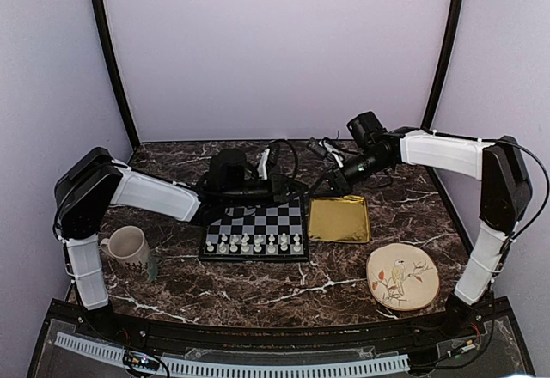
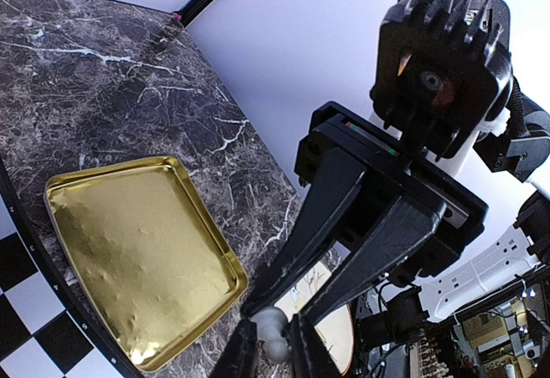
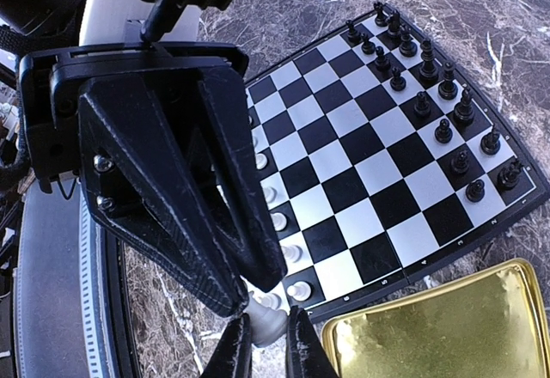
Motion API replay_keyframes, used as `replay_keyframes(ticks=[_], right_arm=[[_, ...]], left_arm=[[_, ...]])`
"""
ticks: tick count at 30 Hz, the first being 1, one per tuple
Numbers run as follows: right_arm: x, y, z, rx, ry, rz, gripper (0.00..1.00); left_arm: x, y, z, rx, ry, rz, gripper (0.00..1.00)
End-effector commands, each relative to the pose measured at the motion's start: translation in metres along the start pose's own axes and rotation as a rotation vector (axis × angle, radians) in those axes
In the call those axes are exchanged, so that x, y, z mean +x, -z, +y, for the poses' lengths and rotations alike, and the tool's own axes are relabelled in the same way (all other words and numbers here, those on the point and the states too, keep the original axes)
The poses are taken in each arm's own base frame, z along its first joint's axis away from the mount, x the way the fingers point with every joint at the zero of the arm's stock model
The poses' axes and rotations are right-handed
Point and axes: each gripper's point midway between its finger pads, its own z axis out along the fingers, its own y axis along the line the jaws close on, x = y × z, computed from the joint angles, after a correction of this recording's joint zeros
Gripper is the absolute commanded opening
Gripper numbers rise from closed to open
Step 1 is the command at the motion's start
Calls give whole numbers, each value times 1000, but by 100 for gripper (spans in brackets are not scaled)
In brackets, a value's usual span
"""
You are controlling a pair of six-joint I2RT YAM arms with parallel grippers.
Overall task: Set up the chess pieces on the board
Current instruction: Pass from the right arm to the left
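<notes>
Both arms meet above the table just off the board, near the corner of the gold tray. I judge this to be a hand-over. The left fingers and right fingers point tip to tip, each pair pinched narrow on the same white piece, which hangs in the air between them. I cannot tell which pair bears it. Passing it probably gives the taker a better grip, with the base free, so the piece can be stood upright. The other white pieces line the board's near rows, and the black pieces line the opposite side.
</notes>
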Motion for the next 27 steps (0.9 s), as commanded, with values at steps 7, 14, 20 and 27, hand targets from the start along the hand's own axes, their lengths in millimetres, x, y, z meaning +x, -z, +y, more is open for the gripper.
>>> replay_keyframes(ticks=[7,14,20,27], right_arm=[[-3,1,9,-14,31,-20,11],[-4,0,4,4,22,-22,11],[-5,1,2,17,18,-24,11],[-7,1,0,19,6,-30,11]], left_arm=[[-9,-6,-12,42,-1,-11,14],[-7,-6,-13,48,11,0,22],[-6,-7,-13,47,16,4,20],[-6,-7,-13,49,21,2,15]])
